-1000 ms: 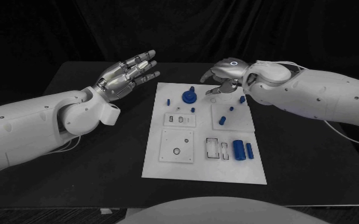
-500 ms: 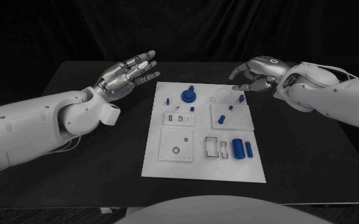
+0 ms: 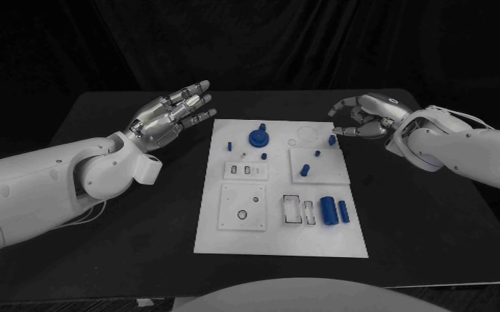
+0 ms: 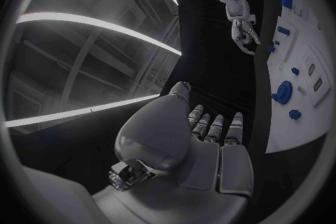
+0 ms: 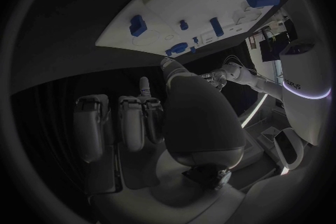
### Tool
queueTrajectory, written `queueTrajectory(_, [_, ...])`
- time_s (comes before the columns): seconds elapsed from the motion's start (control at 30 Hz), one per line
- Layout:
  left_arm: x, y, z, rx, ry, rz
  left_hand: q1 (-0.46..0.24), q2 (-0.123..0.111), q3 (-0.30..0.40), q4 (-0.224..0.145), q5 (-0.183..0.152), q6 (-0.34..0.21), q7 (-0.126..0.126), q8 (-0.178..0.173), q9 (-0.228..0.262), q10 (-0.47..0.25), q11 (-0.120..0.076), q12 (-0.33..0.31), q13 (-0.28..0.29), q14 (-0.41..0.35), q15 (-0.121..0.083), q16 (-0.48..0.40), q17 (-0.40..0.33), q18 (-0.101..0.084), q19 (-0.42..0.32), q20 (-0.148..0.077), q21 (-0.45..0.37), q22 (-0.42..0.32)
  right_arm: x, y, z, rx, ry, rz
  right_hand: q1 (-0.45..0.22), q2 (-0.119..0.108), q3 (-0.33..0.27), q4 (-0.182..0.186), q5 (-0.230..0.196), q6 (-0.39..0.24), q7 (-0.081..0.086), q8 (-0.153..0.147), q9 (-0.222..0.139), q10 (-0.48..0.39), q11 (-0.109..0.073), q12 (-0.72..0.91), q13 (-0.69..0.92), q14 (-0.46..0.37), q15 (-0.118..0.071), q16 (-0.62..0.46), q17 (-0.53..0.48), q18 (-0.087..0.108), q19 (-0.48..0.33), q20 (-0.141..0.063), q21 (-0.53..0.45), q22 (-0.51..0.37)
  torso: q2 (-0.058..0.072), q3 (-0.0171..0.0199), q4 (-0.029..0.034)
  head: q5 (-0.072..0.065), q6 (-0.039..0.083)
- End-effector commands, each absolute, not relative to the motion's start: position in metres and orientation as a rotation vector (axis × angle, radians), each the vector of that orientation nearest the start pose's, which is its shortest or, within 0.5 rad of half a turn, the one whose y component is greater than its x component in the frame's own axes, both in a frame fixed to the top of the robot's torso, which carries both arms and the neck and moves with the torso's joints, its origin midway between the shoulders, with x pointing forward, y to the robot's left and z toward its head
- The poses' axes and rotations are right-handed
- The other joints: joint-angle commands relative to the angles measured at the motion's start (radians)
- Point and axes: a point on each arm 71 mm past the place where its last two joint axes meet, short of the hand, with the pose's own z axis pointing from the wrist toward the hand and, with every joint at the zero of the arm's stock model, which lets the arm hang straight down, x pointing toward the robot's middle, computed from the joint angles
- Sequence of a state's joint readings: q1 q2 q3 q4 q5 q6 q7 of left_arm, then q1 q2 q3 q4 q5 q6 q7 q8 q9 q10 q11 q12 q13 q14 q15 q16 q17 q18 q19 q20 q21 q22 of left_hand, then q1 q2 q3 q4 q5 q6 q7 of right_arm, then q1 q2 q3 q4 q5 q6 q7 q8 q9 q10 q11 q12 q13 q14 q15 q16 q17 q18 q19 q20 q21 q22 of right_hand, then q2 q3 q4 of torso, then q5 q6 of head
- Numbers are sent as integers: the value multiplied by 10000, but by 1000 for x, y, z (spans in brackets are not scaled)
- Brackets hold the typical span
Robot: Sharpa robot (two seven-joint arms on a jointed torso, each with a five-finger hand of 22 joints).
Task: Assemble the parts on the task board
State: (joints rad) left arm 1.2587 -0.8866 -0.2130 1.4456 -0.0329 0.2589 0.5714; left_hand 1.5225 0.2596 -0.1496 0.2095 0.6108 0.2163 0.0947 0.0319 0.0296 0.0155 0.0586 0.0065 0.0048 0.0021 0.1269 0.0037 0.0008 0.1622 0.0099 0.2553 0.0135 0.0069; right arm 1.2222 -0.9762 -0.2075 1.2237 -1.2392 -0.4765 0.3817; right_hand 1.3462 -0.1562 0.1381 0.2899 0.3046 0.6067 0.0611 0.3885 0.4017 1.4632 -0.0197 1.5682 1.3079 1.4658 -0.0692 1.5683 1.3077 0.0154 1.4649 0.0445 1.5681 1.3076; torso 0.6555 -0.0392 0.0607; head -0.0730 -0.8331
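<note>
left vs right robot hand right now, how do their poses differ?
The left silver robot hand has its fingers stretched out flat and spread; the right silver robot hand has its fingers curled inward. The left robot hand hangs over the black table, clear of the white task board; the right robot hand sits by the board's far right corner, near a small blue part. Both hold nothing.

A black table (image 3: 125, 240) carries one white task board (image 3: 281, 243) at its centre, its long side running from twelve to six o'clock.
</note>
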Motion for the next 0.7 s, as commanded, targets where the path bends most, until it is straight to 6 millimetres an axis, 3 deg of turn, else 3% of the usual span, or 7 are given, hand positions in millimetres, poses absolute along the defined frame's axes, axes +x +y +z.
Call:
queueTrajectory(0.03, [471,230,-199,-8983,15798,-20219,97,19,11,-22,47,13,20,33,13,4,90,3,12,-21,-38,-37,-8,181,-6,-18,-36,-9,491,-358,-224,-765,15276,6672,-169,-92,-90,38,-409,-228,33,249,91,1076,58,26,2629,1050,50,25,2631,-154,1059,35,27,2632,1,11,-70,-4,-13])
queueTrajectory(0.07, [471,230,-199,-8989,15796,-20219,97,19,11,-22,47,13,20,33,13,4,90,3,12,-21,-38,-37,-8,181,-6,-18,-36,-9,490,-359,-226,-699,15304,6692,-366,-145,-157,46,-745,-333,37,383,130,1076,65,26,2629,1050,60,25,2631,-154,1059,48,27,2632,1,13,-70,-4,-13])
queueTrajectory(0.17, [471,230,-200,-8998,15792,-20220,97,19,11,-22,47,13,20,33,13,4,90,3,12,-21,-38,-37,-8,181,-6,-18,-36,-9,489,-361,-232,-587,15388,6713,-370,-154,-158,41,-767,-352,44,401,135,1076,68,26,2629,1050,60,25,2631,-154,1059,50,27,2632,1,35,-37,-19,-18])
queueTrajectory(0.37, [470,230,-200,-9011,15787,-20216,102,18,28,-44,55,6,18,32,12,0,87,2,11,-21,-36,-37,-8,182,-6,-19,-36,-10,487,-363,-243,-479,15587,6717,-301,-126,-102,32,-627,-467,75,512,158,1076,93,26,2629,1050,80,25,2631,-154,1059,66,27,2632,15,56,-50,4,-37])
queueTrajectory(0.7, [470,232,-200,-9031,15779,-20183,103,17,31,-48,56,0,17,31,12,1,87,2,11,-21,-36,-37,-8,182,-4,-20,-34,-8,487,-362,-252,-402,15878,6756,-270,-99,-66,28,-481,-521,91,629,184,1076,108,26,2629,1050,95,25,2631,-154,1059,81,27,2632,9,-33,8,-53,-50])
